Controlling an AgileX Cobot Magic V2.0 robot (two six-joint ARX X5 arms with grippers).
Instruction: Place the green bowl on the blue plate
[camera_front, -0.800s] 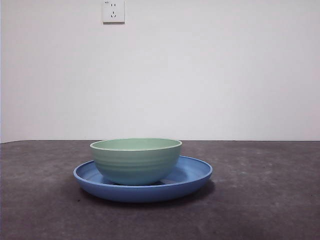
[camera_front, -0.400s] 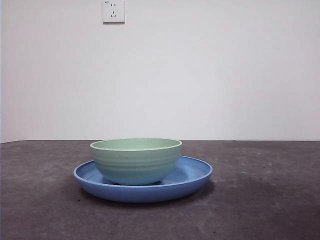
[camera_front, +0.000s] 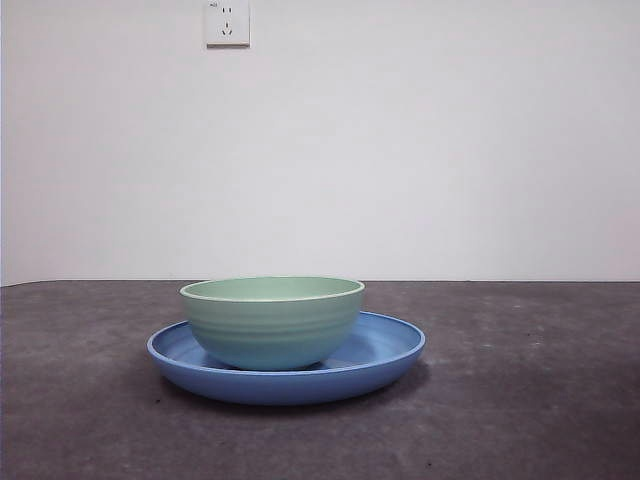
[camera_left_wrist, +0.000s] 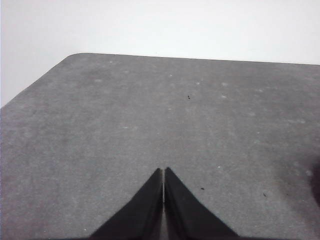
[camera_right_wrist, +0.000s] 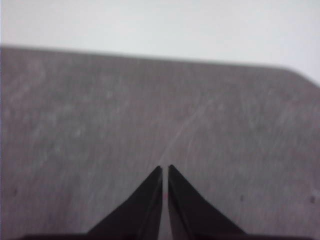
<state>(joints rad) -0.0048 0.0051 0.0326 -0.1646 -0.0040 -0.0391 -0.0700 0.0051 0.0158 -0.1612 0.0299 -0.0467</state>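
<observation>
The green bowl (camera_front: 272, 321) stands upright inside the blue plate (camera_front: 388, 350) on the dark table, left of the middle of the front view. No arm shows in the front view. My left gripper (camera_left_wrist: 163, 171) is shut and empty over bare tabletop, with neither dish in its wrist view. My right gripper (camera_right_wrist: 165, 169) is shut and empty over bare tabletop, also away from the dishes.
A dark grey table (camera_front: 520, 400) runs to a white wall with a power socket (camera_front: 227, 22) high up. The table's far edge and a rounded corner (camera_left_wrist: 75, 56) show in the left wrist view.
</observation>
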